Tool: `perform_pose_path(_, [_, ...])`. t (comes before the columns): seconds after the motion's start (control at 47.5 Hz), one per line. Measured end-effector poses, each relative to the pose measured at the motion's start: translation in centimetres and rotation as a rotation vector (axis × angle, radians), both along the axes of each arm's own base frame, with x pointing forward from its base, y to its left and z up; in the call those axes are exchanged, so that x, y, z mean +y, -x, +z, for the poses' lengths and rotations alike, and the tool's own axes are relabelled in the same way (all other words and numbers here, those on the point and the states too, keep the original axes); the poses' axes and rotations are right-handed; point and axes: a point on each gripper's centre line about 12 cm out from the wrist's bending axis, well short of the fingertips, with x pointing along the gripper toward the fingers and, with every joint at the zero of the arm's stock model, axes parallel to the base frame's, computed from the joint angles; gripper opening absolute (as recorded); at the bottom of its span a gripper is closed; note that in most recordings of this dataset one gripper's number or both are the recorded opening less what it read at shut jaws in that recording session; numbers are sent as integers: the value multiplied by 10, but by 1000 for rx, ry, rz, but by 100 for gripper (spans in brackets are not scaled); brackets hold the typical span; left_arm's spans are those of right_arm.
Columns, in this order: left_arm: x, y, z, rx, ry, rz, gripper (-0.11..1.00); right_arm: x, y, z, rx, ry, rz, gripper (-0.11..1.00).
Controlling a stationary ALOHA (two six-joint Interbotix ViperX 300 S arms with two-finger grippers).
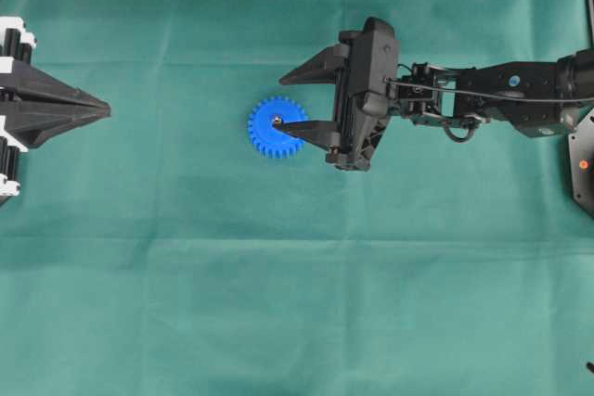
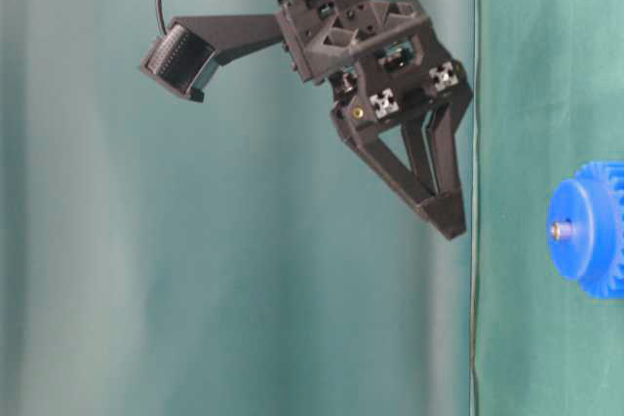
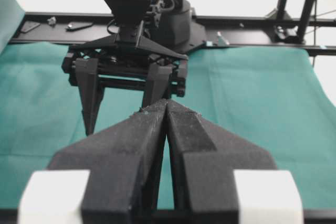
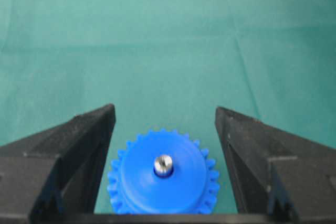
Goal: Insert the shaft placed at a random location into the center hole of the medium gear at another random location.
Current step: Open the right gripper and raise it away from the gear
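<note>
Black and close against the lens, the left gripper (image 3: pixel 167 109) fills the bottom of the left wrist view, its two fingers pressed together along a thin seam with nothing between them. From overhead that same gripper (image 1: pixel 104 111) sits at the far left edge of the green cloth (image 1: pixel 297 303), its closed tip pointing right, well apart from everything else. Over to the middle now: the medium gear (image 1: pixel 277 127), bright blue and toothed all round, lies flat on the cloth, and the shaft (image 1: pixel 277 120) stands upright in the center hole (image 4: pixel 163 173), a small silvery pin poking up from the blue face. The right wrist view shows it cleanly, the shaft (image 4: pixel 163 164) rising from the hub of the gear (image 4: pixel 163 182), a dark ring at its foot. The right gripper (image 1: pixel 290 99) reaches in from the right with its fingers (image 4: pixel 79 145) spread wide, one on either side of the gear, and nothing is pinched between them. From overhead one fingertip overlaps the gear's face next to the pin; whether it touches I cannot tell. At table level the right gripper (image 2: pixel 444 211) hangs pointing down, with the gear (image 2: pixel 588 229) and its protruding shaft (image 2: pixel 561 231) just to the right.
</note>
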Motion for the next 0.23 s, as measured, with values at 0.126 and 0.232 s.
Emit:
perform_pose_path(0.126, [0,0,0,2,-2,0,0,1,11,3,0,-1,-1,80])
perform_pose_path(0.232, [0,0,0,0,0,0,0,2,22,7,-5,-1,-1,80])
